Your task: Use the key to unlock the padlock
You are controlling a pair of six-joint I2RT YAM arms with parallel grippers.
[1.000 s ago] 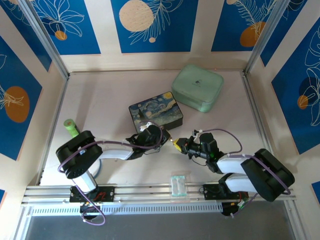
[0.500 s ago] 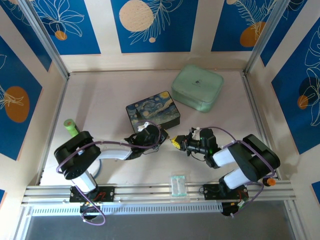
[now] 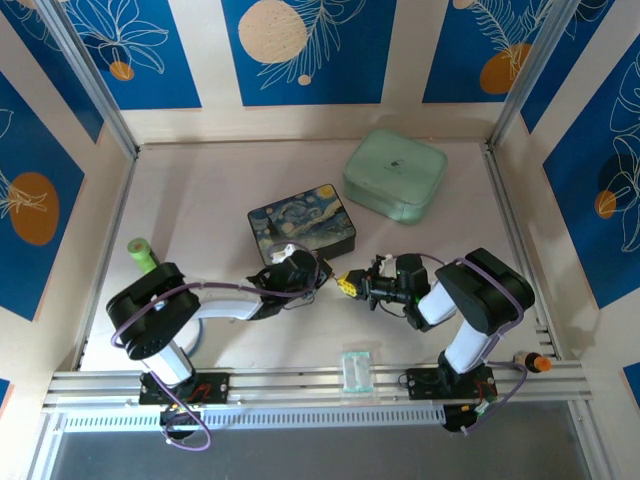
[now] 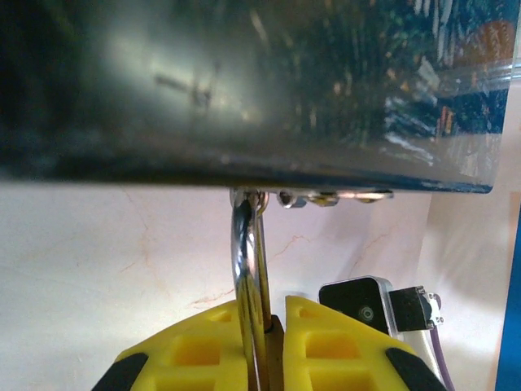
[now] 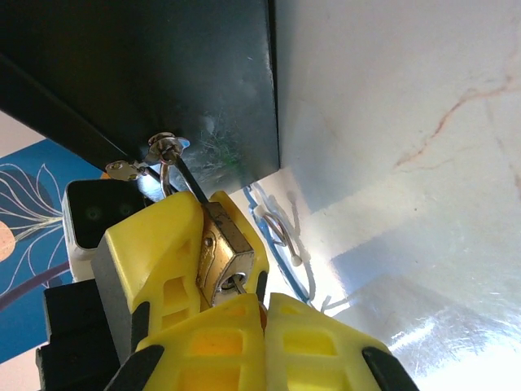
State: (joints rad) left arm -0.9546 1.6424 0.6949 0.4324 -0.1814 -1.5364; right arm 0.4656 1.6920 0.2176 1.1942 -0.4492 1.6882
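The brass padlock is clamped between the yellow fingers of my left gripper, which is shut on its body. Its silver shackle runs up through the latch on the painted box. My right gripper is shut on the key, whose thin blade sits in the keyhole at the padlock's bottom face. Seen from above, the left gripper and the right gripper meet tip to tip just in front of the box's near right corner.
A mint-green case lies behind the box to the right. A green roll stands at the left by the left arm. A clear plastic packet rests on the front rail. A thin wire loop hangs from the left gripper beside the padlock.
The painted box has slid slightly left along with both grippers. The right arm's elbow has swung up and back from the front right corner, while both grippers stay shut.
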